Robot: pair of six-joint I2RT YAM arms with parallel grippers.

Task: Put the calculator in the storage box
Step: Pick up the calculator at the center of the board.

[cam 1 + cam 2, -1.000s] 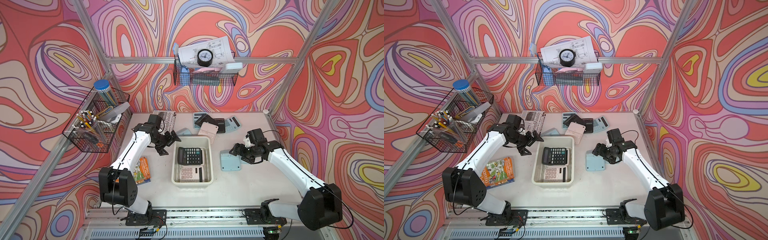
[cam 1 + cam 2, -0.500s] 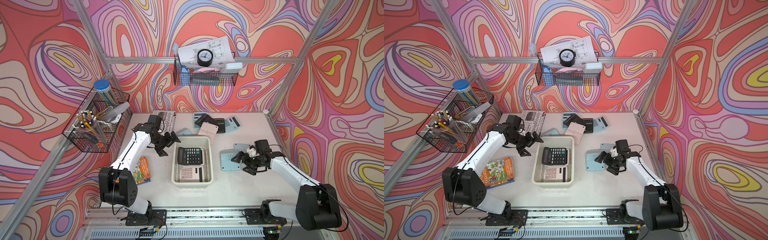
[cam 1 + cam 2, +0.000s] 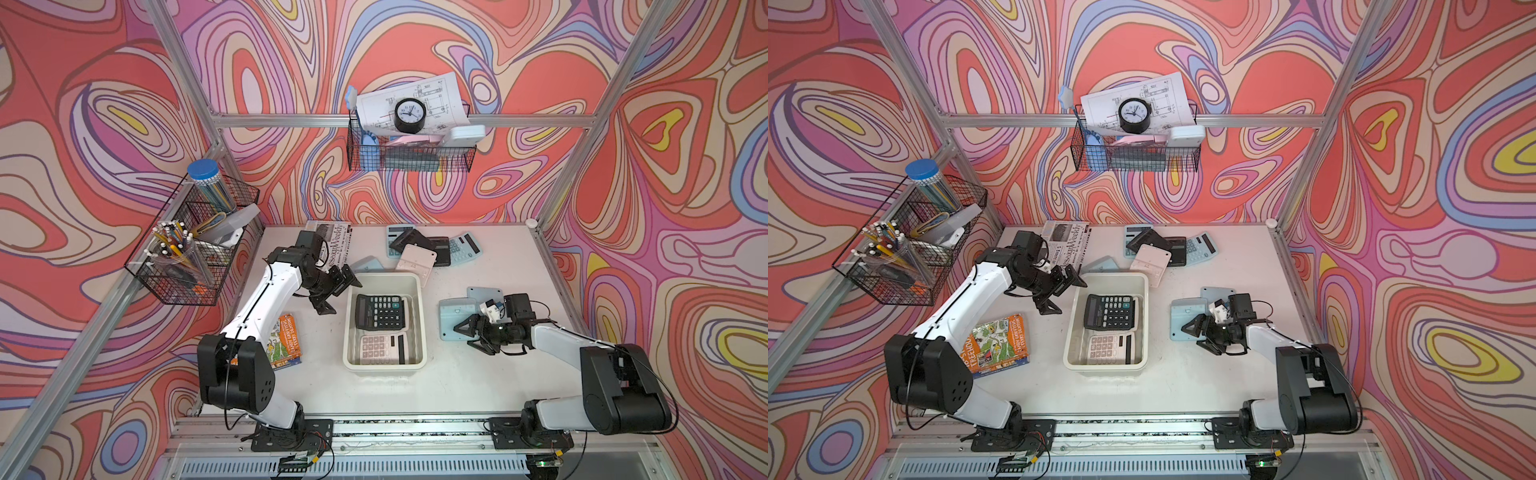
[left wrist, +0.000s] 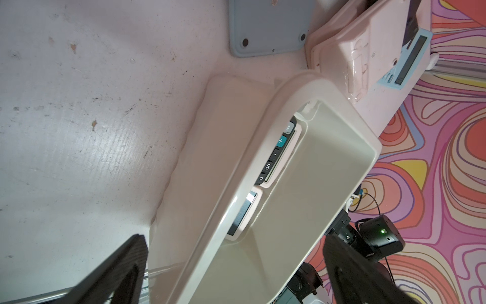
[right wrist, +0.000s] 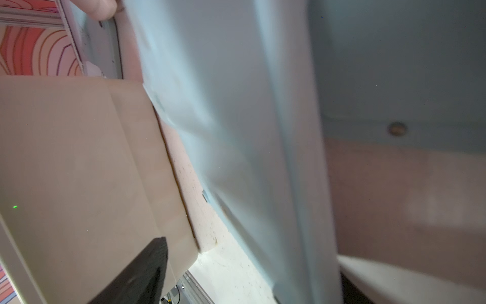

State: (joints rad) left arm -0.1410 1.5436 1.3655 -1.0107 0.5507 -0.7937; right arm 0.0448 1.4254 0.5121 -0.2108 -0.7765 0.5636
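White tabletop [image 3: 478, 386] fills the lower middle of both top views, walled in by swirling red, pink and purple panels. At the centre of the frame sits the cream storage box [image 3: 421, 324], its long side running up and down the picture. Inside it a black calculator [image 3: 379, 311] lies face up in the upper half. It overlaps a pale pink calculator [image 3: 381, 348] in the lower half.

Right of the box and apart from it, the pale blue calculator [image 3: 453, 311] lies back side up on the table, outside the box. A second blue calculator [image 3: 482, 293] shows behind its upper right corner.

The right gripper [image 3: 463, 336] extends from the right edge of the frame and meets the pale blue calculator's lower right edge. In the right wrist view the blurred blue casing runs between its fingers [image 5: 136, 273]. Whether they press on it cannot be told.

The left gripper [image 3: 344, 297] hovers at the box's upper left corner, jaws spread wide, holding nothing. A heap of calculators [image 3: 432, 251] lies above the box.
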